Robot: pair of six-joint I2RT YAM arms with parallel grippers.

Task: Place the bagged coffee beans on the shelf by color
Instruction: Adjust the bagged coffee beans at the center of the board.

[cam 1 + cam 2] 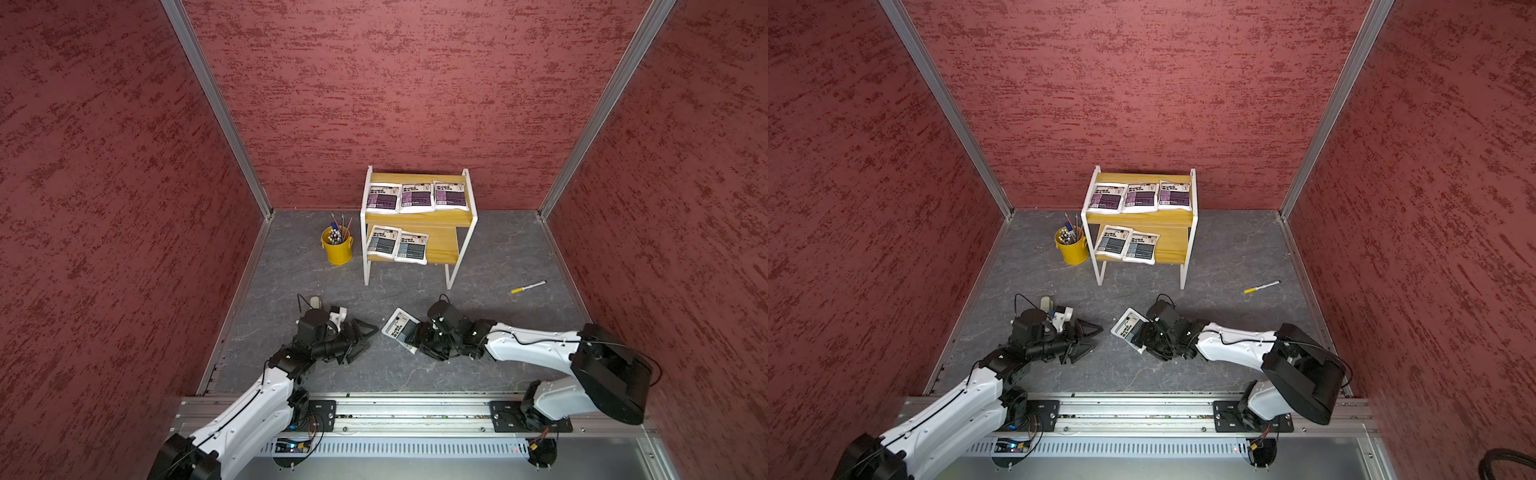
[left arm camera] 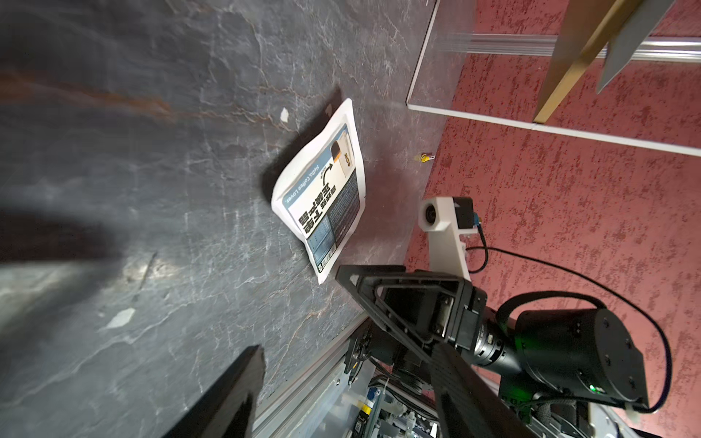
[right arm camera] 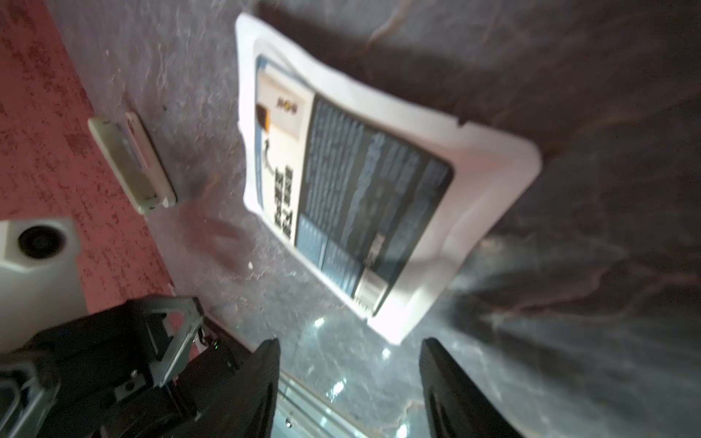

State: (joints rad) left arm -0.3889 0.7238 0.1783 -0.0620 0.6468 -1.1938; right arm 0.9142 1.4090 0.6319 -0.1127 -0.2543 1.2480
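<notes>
Yellow wood shelf with white frame (image 1: pixel 442 246) has one lower place free. The flat white pouch with blue-grey label (image 1: pixel 395 324) lies on the grey desk (image 1: pixel 498 257), probably light and soft; take its sealed edge. Right pincer (image 3: pixel 349 352), at its corner, and left pincer (image 2: pixel 345 352) both released, empty

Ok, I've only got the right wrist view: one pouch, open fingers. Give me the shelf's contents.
Observer: The upper tier of the shelf holds three purple-label pouches, side by side.
Operator: Now the lower tier.
Observer: Two blue-grey pouches lie on its left part; its right end is bare.
Operator: Name any loose clutter.
Observer: A yellow-and-white marker lies to the shelf's right, apart from it.
</notes>
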